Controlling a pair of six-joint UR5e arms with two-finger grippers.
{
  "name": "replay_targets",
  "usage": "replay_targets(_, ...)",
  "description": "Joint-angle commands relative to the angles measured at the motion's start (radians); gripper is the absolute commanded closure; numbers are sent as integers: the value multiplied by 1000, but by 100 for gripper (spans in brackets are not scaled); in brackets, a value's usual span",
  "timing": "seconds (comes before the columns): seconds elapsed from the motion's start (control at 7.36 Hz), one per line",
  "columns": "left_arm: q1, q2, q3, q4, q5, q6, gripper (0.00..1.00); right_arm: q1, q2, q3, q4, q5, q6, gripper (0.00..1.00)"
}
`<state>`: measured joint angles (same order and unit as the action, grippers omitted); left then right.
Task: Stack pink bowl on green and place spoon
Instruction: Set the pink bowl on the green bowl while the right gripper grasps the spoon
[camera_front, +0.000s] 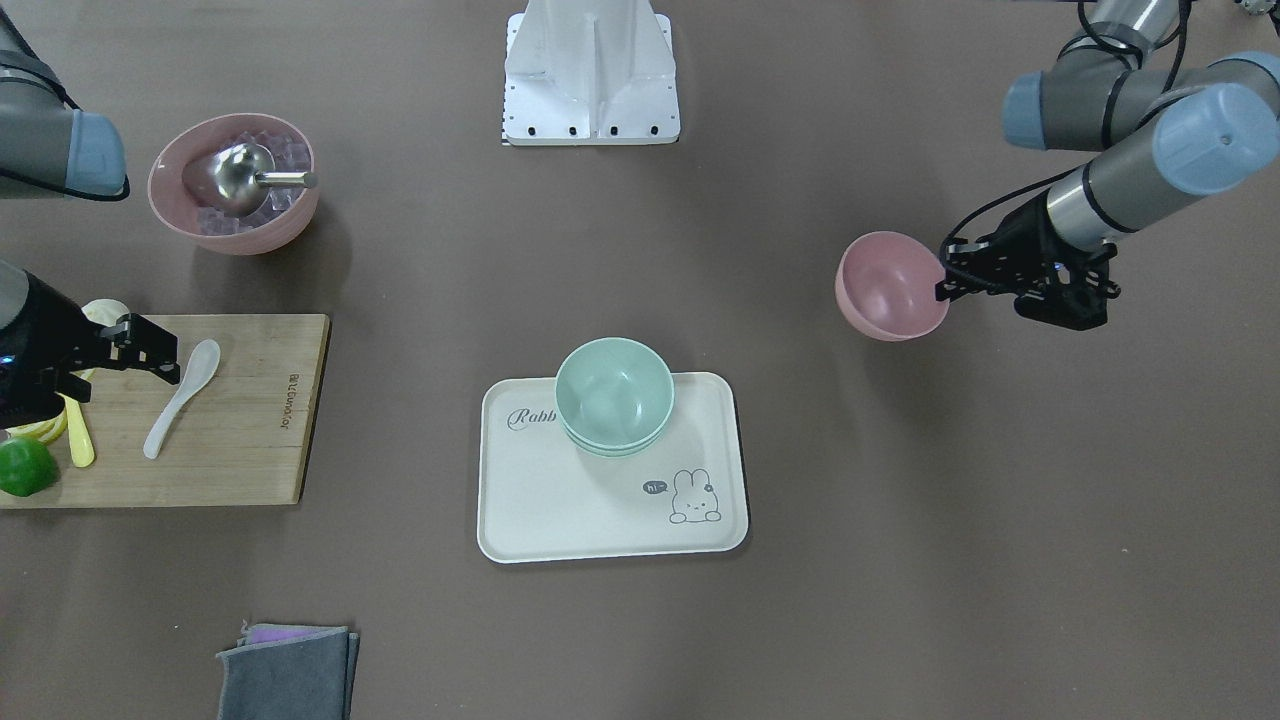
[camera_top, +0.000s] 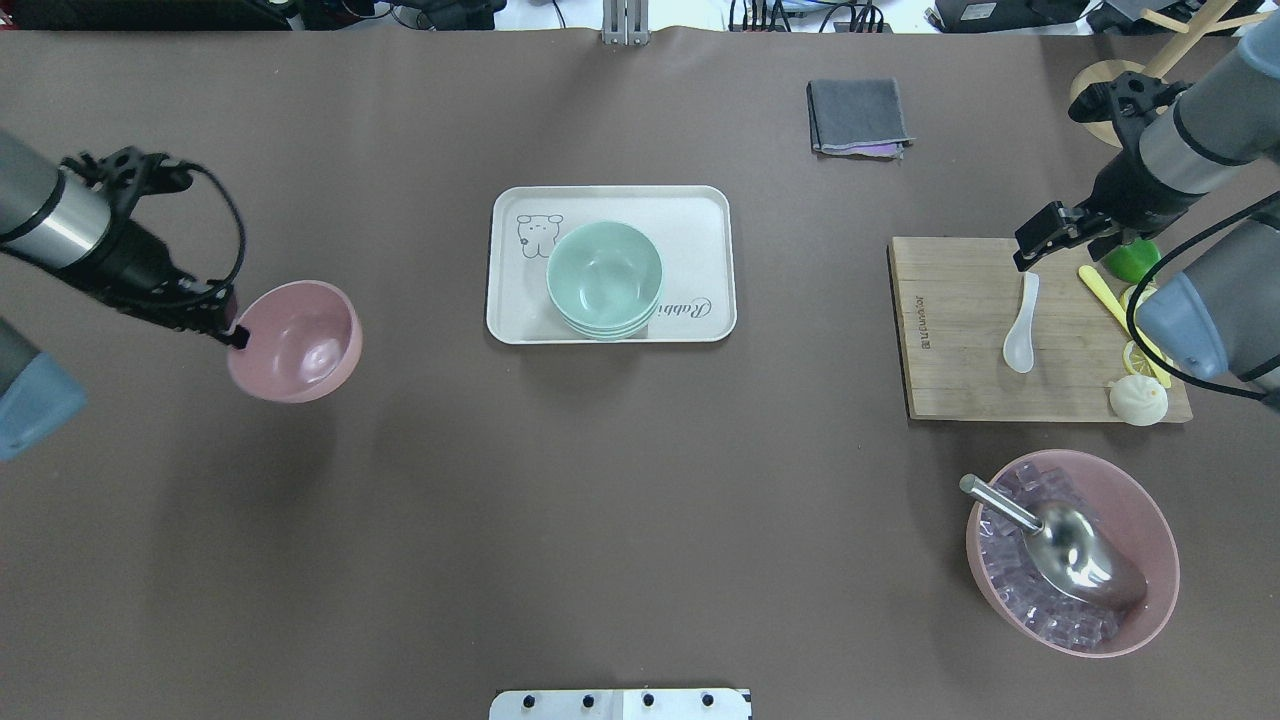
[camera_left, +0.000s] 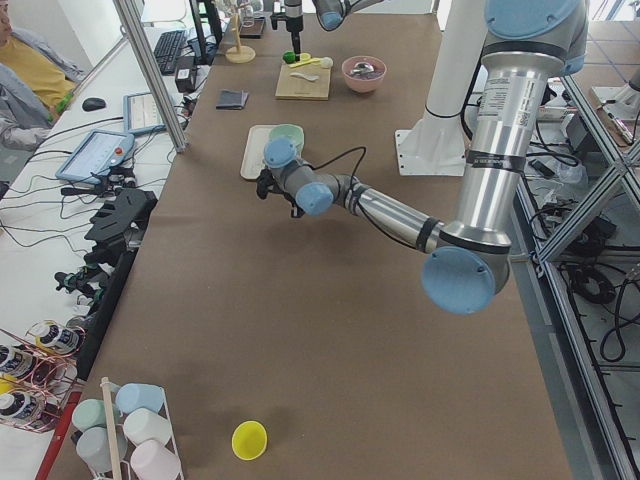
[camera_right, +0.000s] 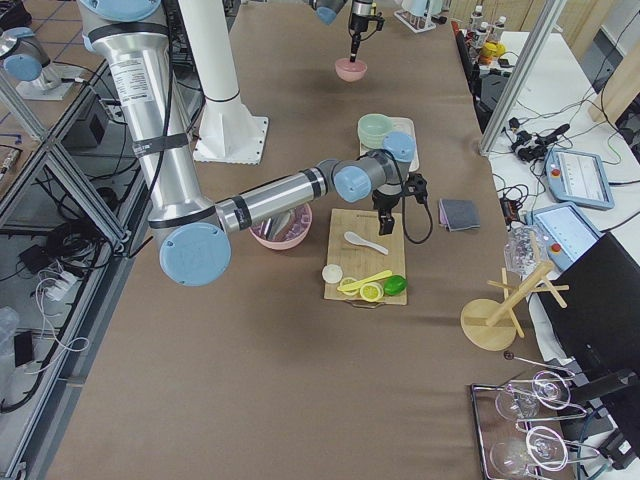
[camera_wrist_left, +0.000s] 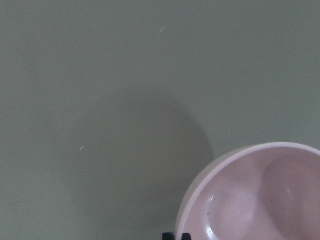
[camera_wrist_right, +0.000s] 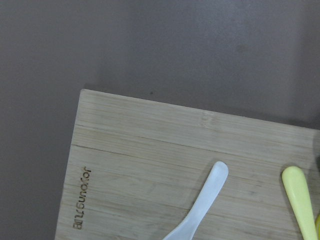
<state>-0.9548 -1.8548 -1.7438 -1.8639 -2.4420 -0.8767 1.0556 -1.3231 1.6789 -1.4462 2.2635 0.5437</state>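
My left gripper (camera_top: 235, 335) is shut on the rim of the pink bowl (camera_top: 300, 340) and holds it above the table, left of the tray; both show in the front view, gripper (camera_front: 945, 285) and bowl (camera_front: 890, 285), and the bowl fills the corner of the left wrist view (camera_wrist_left: 260, 195). The green bowl (camera_top: 605, 275) tops a small stack on the white tray (camera_top: 700, 215). The white spoon (camera_top: 1022, 325) lies on the wooden board (camera_top: 960, 340). My right gripper (camera_top: 1035, 250) hovers open just above the spoon's handle end (camera_wrist_right: 200, 205).
On the board also lie a yellow spoon (camera_top: 1110, 300), a lime (camera_top: 1130, 260) and a white bun (camera_top: 1138, 400). A large pink bowl of ice with a metal scoop (camera_top: 1070, 550) stands near the board. A grey cloth (camera_top: 858, 115) lies at the far side.
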Motion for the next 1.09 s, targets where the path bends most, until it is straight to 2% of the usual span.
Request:
replay_targets(0.0,72,-295,78,97,80,-222,100,-19,-8,-22,-3,-18,60,8)
replay_targets(0.14,115,-367,117,97,134,-276,100,-20,-10,-40,-2,-16,162,15)
replay_targets(0.41,134,-444,171,94,141,-318,100,-29,-10,-68,-2,-15,179,22)
replay_targets(0.68,165,-483,214,81,219,-320,100,-37,-10,-82,-2,-13,179,22)
replay_targets(0.95,194,-505,242,68,241,-321,100,-43,-10,-82,-2,-12,191,22)
